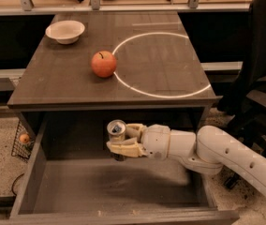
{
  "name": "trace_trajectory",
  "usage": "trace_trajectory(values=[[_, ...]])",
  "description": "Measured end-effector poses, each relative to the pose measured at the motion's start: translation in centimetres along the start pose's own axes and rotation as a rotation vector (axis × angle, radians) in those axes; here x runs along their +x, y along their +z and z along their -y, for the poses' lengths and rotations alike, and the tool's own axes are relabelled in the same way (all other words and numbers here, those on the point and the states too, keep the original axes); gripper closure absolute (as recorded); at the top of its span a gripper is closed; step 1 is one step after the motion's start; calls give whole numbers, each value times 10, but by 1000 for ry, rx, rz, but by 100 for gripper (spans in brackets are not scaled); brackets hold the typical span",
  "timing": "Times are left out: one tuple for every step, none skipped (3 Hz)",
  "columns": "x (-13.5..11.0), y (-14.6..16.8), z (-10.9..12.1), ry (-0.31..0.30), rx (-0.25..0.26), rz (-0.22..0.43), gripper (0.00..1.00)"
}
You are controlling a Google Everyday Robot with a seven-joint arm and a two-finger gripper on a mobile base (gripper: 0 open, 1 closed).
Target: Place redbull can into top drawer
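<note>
Closest to me, the front lip of the top drawer (32,170) runs along the bottom edge of view and is partly cut off. The drawer is pulled well out, and its flat bottom shows bare and dim, with a soft shadow across the middle. The white arm comes in from the right, its far end running out of sight at the lower right corner. The gripper (118,140) sits inside the drawer opening, towards the back and just under the table's front edge. Its pale fingers (123,149) are clamped on the redbull can (116,128), one on each side. The can stands upright with its shiny top facing up. The nearer finger covers most of its body, leaving only the lid and a dark sliver of the base visible. I cannot tell whether the base touches the drawer bottom. On the floor to the left, a small wire basket (23,139) is half hidden by the drawer wall, with something small and orange inside it. Above the drawer, on the table (62,78), a red apple (104,63) sits just touching the left side of a painted white circle (166,96). A white bowl (65,31) rests near the far left corner. A dark chair (264,55) stands to the right, cropped by the edge.
</note>
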State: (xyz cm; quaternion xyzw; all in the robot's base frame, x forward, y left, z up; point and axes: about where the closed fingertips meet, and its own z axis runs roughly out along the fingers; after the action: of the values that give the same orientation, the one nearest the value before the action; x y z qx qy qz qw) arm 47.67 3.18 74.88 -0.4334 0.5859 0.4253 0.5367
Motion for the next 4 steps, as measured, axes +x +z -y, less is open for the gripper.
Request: trace_trajectory(values=[[14, 5, 1, -15, 5, -37, 100], [27, 1, 0, -28, 16, -76, 100], [41, -5, -1, -34, 26, -98, 100], [63, -7, -2, -18, 31, -106, 100]])
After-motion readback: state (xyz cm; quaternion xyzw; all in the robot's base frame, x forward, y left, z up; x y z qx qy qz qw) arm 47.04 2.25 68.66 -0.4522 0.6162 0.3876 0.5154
